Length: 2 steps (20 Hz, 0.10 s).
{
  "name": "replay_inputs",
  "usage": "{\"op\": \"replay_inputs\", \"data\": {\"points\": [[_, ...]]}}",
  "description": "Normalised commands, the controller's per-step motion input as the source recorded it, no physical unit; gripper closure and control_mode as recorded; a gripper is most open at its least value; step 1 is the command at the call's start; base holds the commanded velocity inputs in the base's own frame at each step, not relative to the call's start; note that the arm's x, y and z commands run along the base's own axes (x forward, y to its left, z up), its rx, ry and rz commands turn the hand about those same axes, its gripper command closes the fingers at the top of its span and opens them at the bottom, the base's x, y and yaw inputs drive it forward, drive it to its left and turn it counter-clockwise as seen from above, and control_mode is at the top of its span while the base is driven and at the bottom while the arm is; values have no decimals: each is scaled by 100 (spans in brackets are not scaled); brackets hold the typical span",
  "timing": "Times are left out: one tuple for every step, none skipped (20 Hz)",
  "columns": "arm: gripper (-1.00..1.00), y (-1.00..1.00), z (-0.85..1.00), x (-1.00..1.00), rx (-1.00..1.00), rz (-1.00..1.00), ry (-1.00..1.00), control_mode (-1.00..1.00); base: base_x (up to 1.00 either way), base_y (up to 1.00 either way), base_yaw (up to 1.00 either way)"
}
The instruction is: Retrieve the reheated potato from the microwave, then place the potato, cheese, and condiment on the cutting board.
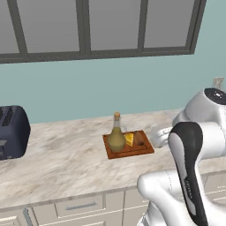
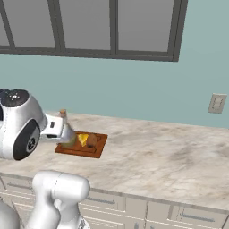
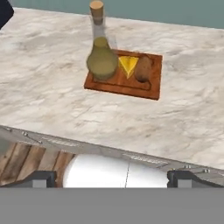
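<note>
The reddish-brown cutting board (image 1: 146, 148) (image 2: 96, 150) (image 3: 127, 87) lies on the marble counter. Three things rest on it side by side: the olive condiment bottle (image 1: 116, 139) (image 3: 102, 61) with its cork stopper on the left, the yellow cheese wedge (image 1: 129, 139) (image 2: 83, 139) (image 3: 127, 65) in the middle, and the brown potato (image 1: 139, 140) (image 2: 91, 141) (image 3: 143, 69) on the right. My gripper (image 3: 113, 178) is open and empty, pulled back over the counter's front edge, well short of the board. In the right base view my hand partly hides the bottle. The microwave is out of view.
A dark blue toaster (image 1: 13, 130) stands at the counter's far left. Windows run above the teal wall, which carries an outlet (image 2: 217, 103) at the right. Bare marble counter (image 2: 170, 152) stretches right of the board, with drawers (image 1: 79, 206) below its front edge.
</note>
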Motion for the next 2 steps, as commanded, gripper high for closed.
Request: {"op": "replay_inputs", "data": {"points": [[-100, -9, 12, -66, -2, -13, -4, -100, 0, 0, 0], [-100, -8, 10, -66, -2, -13, -5, -100, 0, 0, 0]]}}
